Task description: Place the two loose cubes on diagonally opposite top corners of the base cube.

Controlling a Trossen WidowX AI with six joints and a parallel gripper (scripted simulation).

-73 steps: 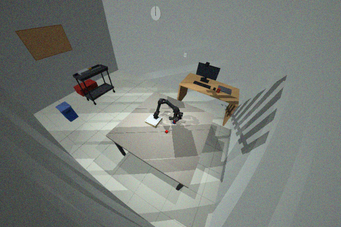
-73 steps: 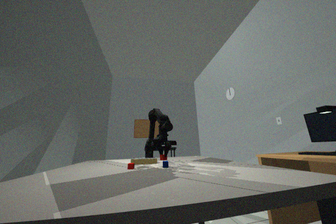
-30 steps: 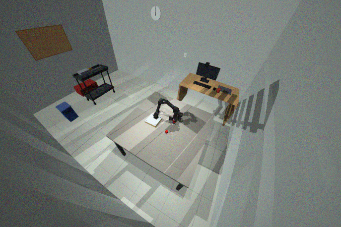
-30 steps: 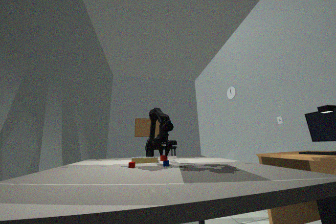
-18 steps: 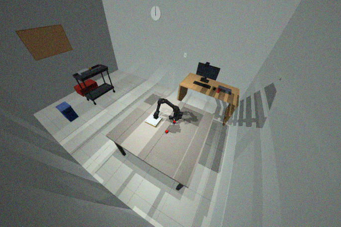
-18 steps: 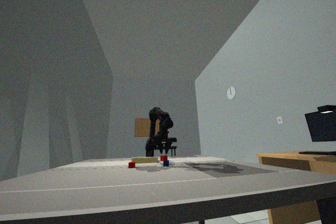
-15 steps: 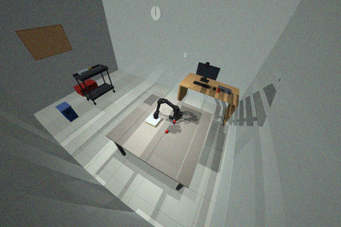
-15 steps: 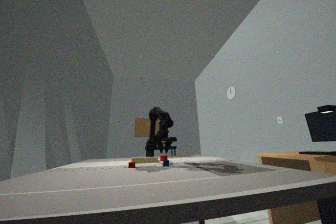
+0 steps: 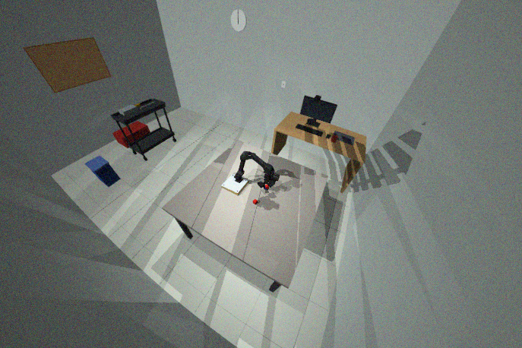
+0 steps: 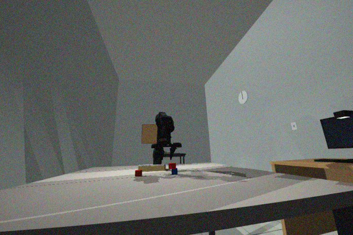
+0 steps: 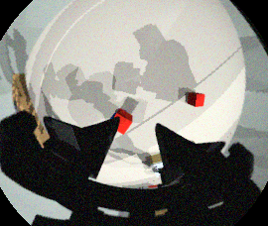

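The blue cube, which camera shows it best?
The exterior view: the blue cube shows plainly on the table, with a red cube on top. In the top view only a tiny blue speck shows by the arm. The wrist view does not clearly show it.
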